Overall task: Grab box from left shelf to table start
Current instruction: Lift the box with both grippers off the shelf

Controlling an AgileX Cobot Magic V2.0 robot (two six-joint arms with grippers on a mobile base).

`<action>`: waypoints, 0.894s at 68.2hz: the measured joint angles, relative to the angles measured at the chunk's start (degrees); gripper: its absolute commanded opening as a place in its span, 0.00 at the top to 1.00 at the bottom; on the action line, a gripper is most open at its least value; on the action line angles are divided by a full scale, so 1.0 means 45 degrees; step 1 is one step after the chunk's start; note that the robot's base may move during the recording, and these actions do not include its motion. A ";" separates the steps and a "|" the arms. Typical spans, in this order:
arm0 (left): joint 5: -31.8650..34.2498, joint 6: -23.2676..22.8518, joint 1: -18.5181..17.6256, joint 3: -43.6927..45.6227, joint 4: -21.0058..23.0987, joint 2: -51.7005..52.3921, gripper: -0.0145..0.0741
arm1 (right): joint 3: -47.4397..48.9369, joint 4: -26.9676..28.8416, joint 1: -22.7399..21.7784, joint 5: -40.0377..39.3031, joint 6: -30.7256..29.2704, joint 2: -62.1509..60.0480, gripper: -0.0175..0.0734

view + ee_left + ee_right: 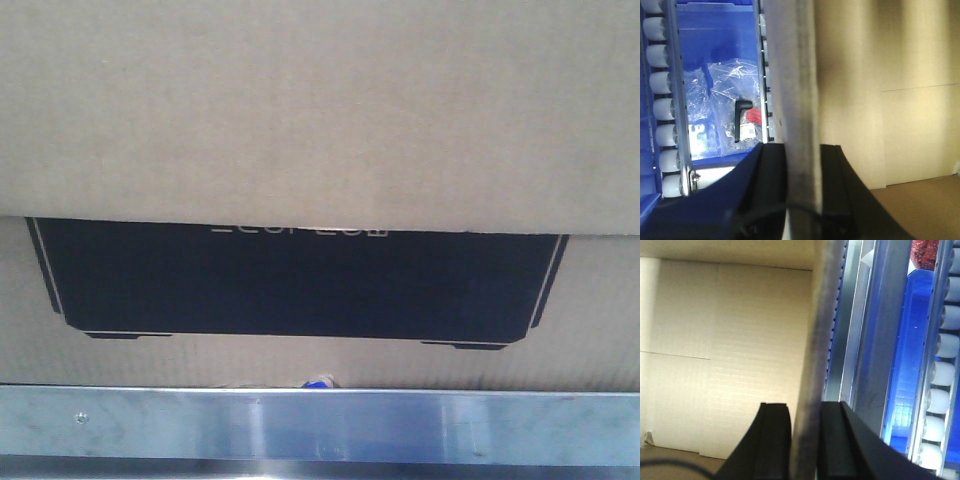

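The box sits on the shelf and fills the front view, its black panel just behind the steel rail. The table is not in view. The left gripper straddles the box's left wall, one finger inside and one outside, and looks closed on the cardboard. The right gripper does the same on the right wall. A blue bin lies just left of the box and another just right, each beyond a divider. The step in hand appears to be drawing the box off the shelf toward the near side. To do it well, both arms should pull together at one pace, so that the box runs straight over the rollers and does not skew against the dividers. The hold is only on thin wall edges, so a slow, level pull suits, since a jerk could bend or tear the cardboard. The bottom likely needs to clear the rail as it comes out.
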State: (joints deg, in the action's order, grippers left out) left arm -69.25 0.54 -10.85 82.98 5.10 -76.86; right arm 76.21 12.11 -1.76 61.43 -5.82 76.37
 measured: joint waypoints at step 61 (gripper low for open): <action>0.1283 -0.0615 -0.0592 -0.4877 -0.0280 0.7998 0.94 | -0.4952 0.0774 0.0000 -0.0705 0.0048 -0.8537 0.74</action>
State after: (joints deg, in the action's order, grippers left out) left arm -63.48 -2.23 -13.51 61.04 3.83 -40.87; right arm 53.92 15.59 -1.76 58.25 -5.60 37.96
